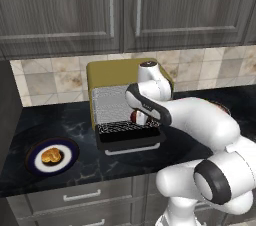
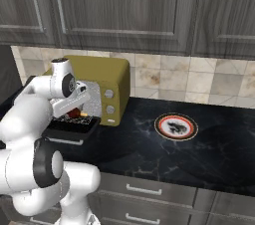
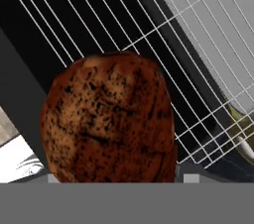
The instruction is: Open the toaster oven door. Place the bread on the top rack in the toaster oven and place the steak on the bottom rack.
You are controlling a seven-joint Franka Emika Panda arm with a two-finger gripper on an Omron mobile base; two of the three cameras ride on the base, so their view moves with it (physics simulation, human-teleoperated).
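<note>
Nearest to the hand camera, the steak (image 3: pixel 109 119) is seen large and close, a rounded brown piece with dark speckles. It is held by the fingers (image 1: pixel 141 118), which are judged to be clamped on it, although their tips are hidden behind the steak. The toaster oven door (image 1: pixel 132 142) is already folded down flat, so the step in hand is judged to be the placing of the steak. The steak is kept at the mouth of the toaster oven (image 1: pixel 112 72), over a wire rack (image 3: pixel 74 15); whether this is the top rack cannot be told. Next, the steak should be carried deeper at the lower shelf's height, then released. The bread (image 2: pixel 174 127) lies on its plate (image 2: pixel 160 120) on the tabletop (image 2: pixel 219 139), well apart. The arm (image 1: pixel 200 120) is stretched forward and bent down at the wrist towards the opening
</note>
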